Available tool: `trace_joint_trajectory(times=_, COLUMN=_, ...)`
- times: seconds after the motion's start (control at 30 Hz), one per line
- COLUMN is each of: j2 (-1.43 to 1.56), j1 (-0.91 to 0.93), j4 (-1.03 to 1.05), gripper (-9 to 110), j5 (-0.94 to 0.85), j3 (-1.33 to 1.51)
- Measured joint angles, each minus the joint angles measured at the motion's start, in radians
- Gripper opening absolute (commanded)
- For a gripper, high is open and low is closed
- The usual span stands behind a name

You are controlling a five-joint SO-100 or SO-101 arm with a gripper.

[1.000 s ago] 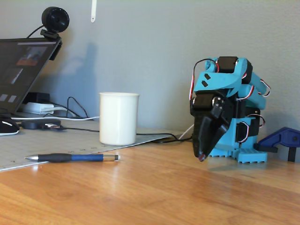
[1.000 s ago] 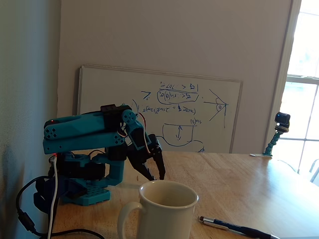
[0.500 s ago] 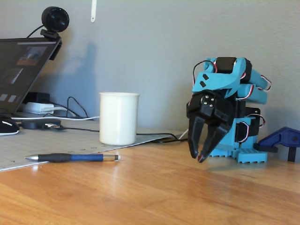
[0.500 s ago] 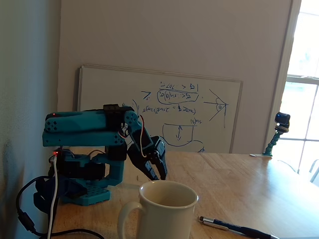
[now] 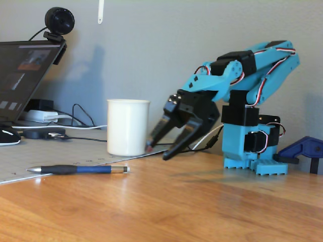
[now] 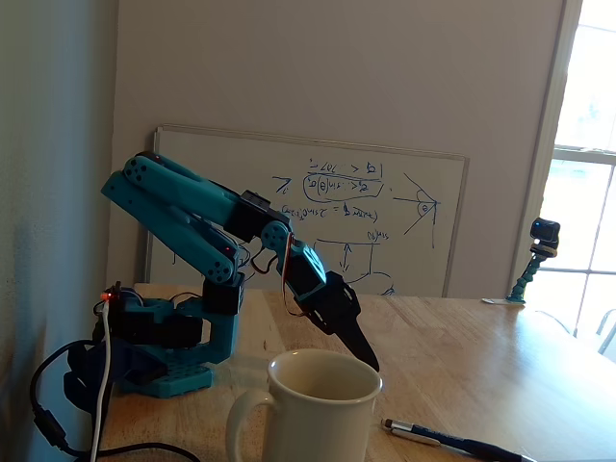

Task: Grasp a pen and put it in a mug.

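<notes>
Now reaching with open, empty claw [image 5: 158, 152] just beside white mug [image 5: 127, 127], above bench [image 5: 202, 201]; blue pen [image 5: 78, 170] flat on bench, in front of mug, apart from claw.

- A fixed view sits low at table height, facing the wall, with the mug [image 5: 128, 127] at 9 o'clock of the arm [image 5: 241, 108].
- A fixed view looks from just behind the mug [image 6: 310, 404] toward the whiteboard [image 6: 308, 212]; both share arm [image 6: 202, 241], mug, pen [image 6: 452, 441].

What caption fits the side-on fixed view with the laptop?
Open gripper reaching out beside the white mug, pen lying ungrasped on the table.
</notes>
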Motion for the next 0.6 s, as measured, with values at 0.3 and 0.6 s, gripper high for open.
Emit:
trace_joint_trajectory(times=0.3, j2=-0.305, j1=0.141, j4=-0.04, gripper=23, j5=0.025, j3=-0.187)
trace_joint_trajectory(times=0.6, j2=-0.664, j1=0.144, j4=-0.044, gripper=23, j5=0.025, j3=-0.466)
